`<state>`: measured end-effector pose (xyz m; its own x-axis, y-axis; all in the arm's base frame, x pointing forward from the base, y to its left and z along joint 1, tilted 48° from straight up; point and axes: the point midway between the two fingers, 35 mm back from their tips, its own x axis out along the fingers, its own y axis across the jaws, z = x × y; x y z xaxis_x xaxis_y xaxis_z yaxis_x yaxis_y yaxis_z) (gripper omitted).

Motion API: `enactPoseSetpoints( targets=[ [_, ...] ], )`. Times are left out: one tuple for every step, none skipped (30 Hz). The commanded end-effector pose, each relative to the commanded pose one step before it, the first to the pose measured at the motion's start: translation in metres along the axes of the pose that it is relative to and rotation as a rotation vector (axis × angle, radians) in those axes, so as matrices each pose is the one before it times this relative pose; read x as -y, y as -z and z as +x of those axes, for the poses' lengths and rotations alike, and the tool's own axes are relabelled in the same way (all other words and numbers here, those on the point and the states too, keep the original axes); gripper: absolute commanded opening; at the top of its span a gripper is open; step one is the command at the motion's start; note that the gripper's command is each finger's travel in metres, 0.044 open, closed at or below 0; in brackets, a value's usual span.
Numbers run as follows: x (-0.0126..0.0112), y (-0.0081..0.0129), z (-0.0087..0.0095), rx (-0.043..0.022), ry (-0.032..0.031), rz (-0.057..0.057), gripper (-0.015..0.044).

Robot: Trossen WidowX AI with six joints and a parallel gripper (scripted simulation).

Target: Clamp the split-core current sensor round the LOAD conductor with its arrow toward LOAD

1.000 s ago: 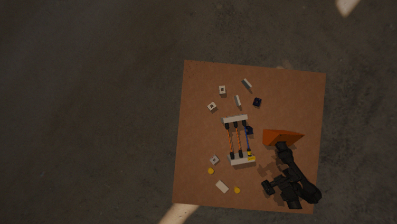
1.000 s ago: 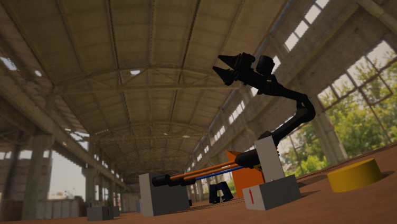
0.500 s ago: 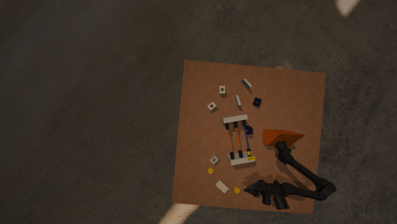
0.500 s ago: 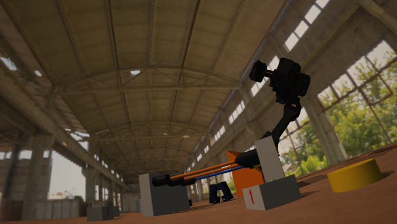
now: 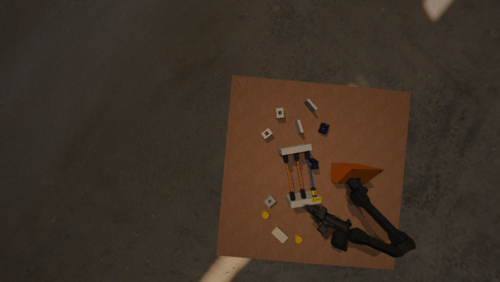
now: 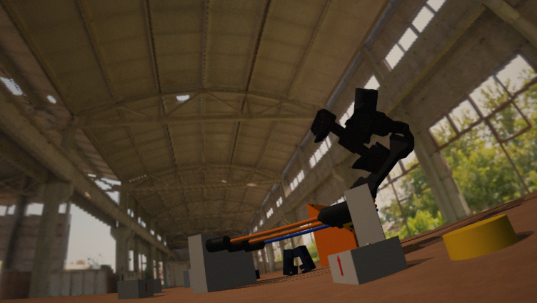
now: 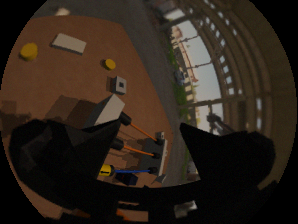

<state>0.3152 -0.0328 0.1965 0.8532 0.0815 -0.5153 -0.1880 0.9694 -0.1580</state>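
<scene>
The open split-core sensor (image 5: 314, 164) (image 6: 288, 262) (image 7: 128, 179) is dark blue. It stands on the table beside the far end of the blue conductor (image 5: 310, 173) (image 6: 297, 234) (image 7: 132, 171), its two halves spread. That conductor is the one with a yellow tag (image 5: 314, 192) (image 7: 105, 170) at its near end; the lettering is too small to read. The sensor's arrow cannot be made out clearly. My gripper (image 5: 310, 209) (image 6: 334, 154) (image 7: 151, 124) is open and empty, above the near terminal block and away from the sensor.
Two orange conductors run beside the blue one between the near block (image 5: 300, 203) and far block (image 5: 295, 149). A second dark blue piece (image 5: 324, 128) lies beyond. An orange wedge (image 5: 357, 171) stands by the arm's base. Several pale boxes and plates and two yellow discs (image 5: 265, 215) (image 5: 298, 239) lie around.
</scene>
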Motion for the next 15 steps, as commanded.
enactPoseSetpoints(
  targets=[
    [-0.00287, 0.04645, -0.00152, -0.19260, -0.15146, 0.0009, 0.0440],
    [-0.00303, 0.01411, -0.00027, -0.05187, -0.05738, 0.0147, 0.0440],
    [-0.00373, 0.01285, -0.00082, -0.04373, -0.06011, 0.0198, 0.0440],
    [-0.00422, 0.01120, -0.00121, -0.03396, -0.06059, 0.0227, 0.0440],
    [-0.00475, 0.01005, -0.00124, -0.02416, -0.06427, 0.0229, 0.0440],
    [-0.00521, 0.00862, -0.00184, -0.01500, -0.06525, 0.0268, 0.0440],
    [-0.00536, 0.00686, -0.00234, -0.00555, -0.06293, 0.0290, 0.0440],
    [-0.00520, 0.00528, -0.00225, 0.00544, -0.06182, 0.0260, 0.0440],
    [-0.00588, 0.00414, -0.00319, 0.01665, -0.06708, 0.0315, 0.0440],
    [-0.00670, 0.00243, -0.00461, 0.03263, -0.07330, 0.0392, 0.0440],
    [-0.00631, -0.00008, -0.00547, 0.04556, -0.06636, 0.0409, 0.0440],
    [-0.00459, -0.00174, -0.00480, 0.04381, -0.04648, 0.0327, 0.0440],
    [-0.00260, -0.00175, -0.00308, 0.02955, -0.02551, 0.0198, 0.0440],
    [-0.00085, -0.00070, -0.00105, 0.01036, -0.00809, 0.0066, 0.0440],
    [0.00000, 0.00000, 0.00000, 0.00000, 0.00000, 0.0000, 0.0440]
  ],
)
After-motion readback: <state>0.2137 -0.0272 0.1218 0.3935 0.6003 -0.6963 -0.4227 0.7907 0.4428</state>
